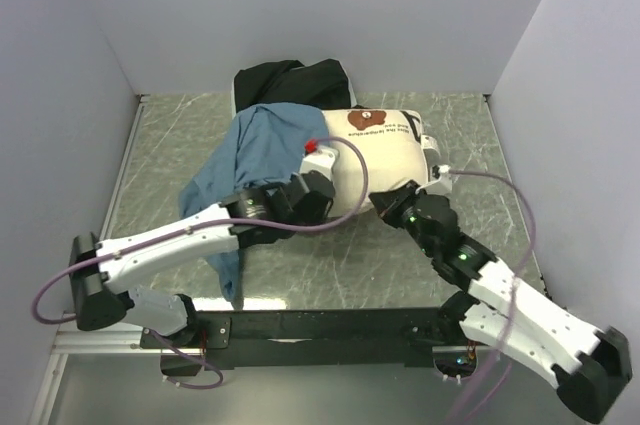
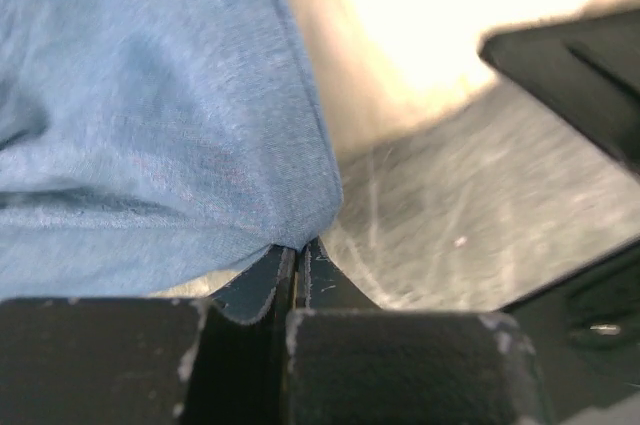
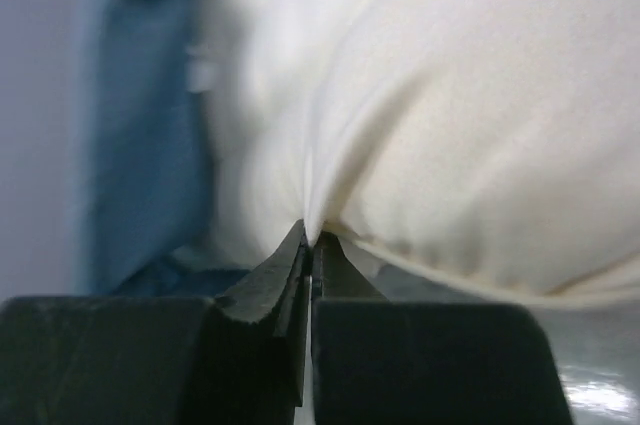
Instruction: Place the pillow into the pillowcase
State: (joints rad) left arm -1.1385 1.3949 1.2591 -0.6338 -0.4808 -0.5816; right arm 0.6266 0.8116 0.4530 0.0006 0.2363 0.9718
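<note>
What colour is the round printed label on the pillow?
Brown-orange. The label on the pillow shows best in the top external view.

Slate-blue pillowcase (image 1: 255,150); cream pillow (image 1: 385,165) with a brown printed label (image 1: 368,123); black cloth (image 1: 290,80) at the far side; grey-green marbled worktop (image 1: 340,260).

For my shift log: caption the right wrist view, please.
Right fingers shut on a pinch of the pillow, pillowcase blurred at left.
</note>
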